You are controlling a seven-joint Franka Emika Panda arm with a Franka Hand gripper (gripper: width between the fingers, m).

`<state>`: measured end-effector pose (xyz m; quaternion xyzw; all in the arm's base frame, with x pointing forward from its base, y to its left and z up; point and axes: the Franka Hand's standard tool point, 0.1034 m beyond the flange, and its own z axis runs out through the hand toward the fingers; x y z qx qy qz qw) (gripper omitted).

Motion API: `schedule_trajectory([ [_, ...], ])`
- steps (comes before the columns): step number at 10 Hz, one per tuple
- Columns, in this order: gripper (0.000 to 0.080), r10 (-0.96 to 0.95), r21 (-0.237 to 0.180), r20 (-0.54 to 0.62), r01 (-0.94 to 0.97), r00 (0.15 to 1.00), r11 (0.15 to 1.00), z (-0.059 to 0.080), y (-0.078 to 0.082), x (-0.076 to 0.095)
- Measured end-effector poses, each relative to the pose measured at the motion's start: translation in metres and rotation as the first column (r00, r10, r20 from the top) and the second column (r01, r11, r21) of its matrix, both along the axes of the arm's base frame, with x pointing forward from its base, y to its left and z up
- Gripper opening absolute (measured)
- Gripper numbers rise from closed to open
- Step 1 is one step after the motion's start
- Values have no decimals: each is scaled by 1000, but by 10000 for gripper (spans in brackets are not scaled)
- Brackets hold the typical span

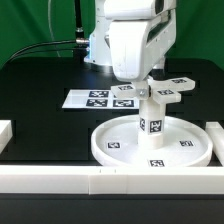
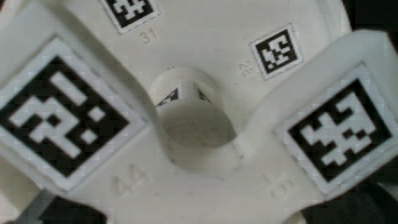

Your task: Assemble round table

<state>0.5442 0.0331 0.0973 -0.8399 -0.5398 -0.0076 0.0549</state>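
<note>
The large rimmed round disc (image 1: 112,146) lies on the black table. The short cylinder leg (image 1: 152,122) stands upright at its centre, tag facing the camera. The flat cross-shaped piece (image 1: 163,93) sits level on top of the leg. My gripper (image 1: 138,88) comes down from above onto the cross's arm toward the exterior view's left and looks shut on it. In the wrist view the cross-shaped piece (image 2: 71,110) fills the picture, with the leg (image 2: 189,118) in the notch between two tagged arms and the disc (image 2: 267,45) beyond. My fingertips show at the bottom corners there.
The marker board (image 1: 95,98) lies flat behind the disc. Long white border rails run along the front (image 1: 110,180), the exterior view's left (image 1: 5,132) and right (image 1: 214,135). Black cables trail at the back left.
</note>
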Motion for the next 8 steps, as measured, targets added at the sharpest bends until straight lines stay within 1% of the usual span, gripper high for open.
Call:
schedule_trajectory([
  [4,649,-6,0,-1,6,1000,1000,-1,1,1],
  [5,527,-6,0,-1,6,1000,1000,-1,1,1],
  [6,448,-6,0,-1,6,1000,1000,-1,0,1],
  [8,448,-14,0,-2,14,1000,1000,-1,0,1],
])
